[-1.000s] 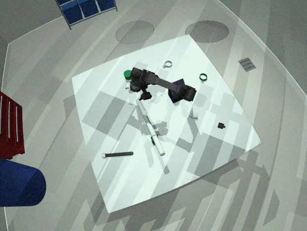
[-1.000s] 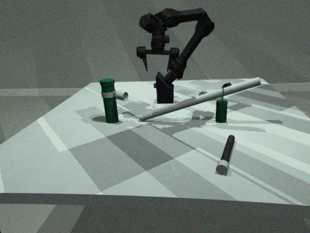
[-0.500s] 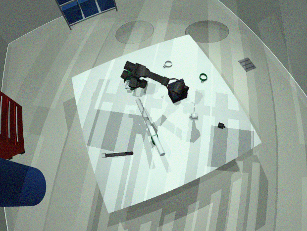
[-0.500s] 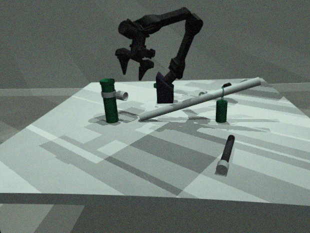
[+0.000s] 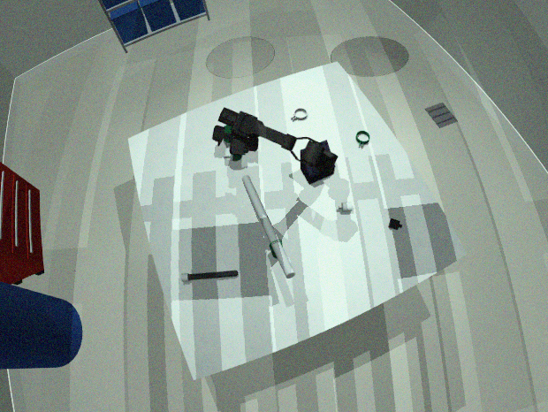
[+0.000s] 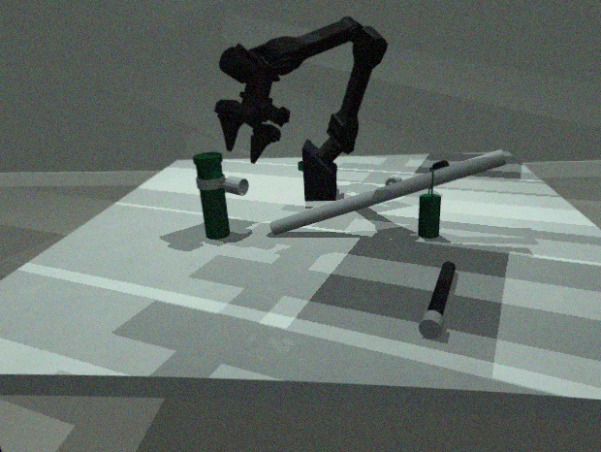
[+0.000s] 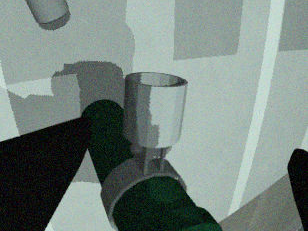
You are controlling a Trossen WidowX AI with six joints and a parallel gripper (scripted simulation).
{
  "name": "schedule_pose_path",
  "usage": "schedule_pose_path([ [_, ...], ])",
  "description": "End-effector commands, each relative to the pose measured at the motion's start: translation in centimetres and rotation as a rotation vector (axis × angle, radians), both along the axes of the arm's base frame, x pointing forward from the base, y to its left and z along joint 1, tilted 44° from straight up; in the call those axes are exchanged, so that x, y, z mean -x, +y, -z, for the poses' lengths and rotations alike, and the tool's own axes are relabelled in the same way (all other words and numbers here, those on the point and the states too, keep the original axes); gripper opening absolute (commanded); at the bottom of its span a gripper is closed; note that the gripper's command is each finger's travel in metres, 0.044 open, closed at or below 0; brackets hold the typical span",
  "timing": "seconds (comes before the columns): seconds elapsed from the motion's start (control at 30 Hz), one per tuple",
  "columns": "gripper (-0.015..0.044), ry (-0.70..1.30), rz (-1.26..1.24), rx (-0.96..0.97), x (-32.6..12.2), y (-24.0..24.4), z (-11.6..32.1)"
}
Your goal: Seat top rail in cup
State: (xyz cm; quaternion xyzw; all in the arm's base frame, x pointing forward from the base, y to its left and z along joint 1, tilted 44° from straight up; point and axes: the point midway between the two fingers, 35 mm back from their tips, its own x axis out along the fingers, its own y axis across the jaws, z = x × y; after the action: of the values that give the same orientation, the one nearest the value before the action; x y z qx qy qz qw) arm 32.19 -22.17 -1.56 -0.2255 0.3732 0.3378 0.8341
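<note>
Our open, empty gripper [image 6: 240, 156] hangs above the big post [image 6: 213, 209] [image 7: 107, 134], prob. to line up w/ its cup [image 6: 237, 185] [image 7: 156, 109]; the rail [image 5: 265, 224] [image 6: 359, 200] [image 7: 49, 10] slants thru the loop, low end at the cup's 4 o'clock in the exterior view.

matt grey pipe-like rail [image 5: 258, 206] [image 6: 359, 197], smooth dark-green post [image 6: 213, 209] [image 7: 107, 134], dull metallic-looking cup [image 6: 237, 185] [image 7: 156, 111], matt black arm [image 5: 270, 133] [image 6: 362, 73]
</note>
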Motion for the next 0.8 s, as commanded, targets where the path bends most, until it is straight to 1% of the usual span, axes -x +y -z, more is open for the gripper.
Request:
schedule_pose_path([
  [0.0,0.044,0.014,-0.003,-0.01,0.2,2.0,1.9],
  [0.77,0.044,0.014,-0.003,-0.01,-1.3,3.1,4.3],
])
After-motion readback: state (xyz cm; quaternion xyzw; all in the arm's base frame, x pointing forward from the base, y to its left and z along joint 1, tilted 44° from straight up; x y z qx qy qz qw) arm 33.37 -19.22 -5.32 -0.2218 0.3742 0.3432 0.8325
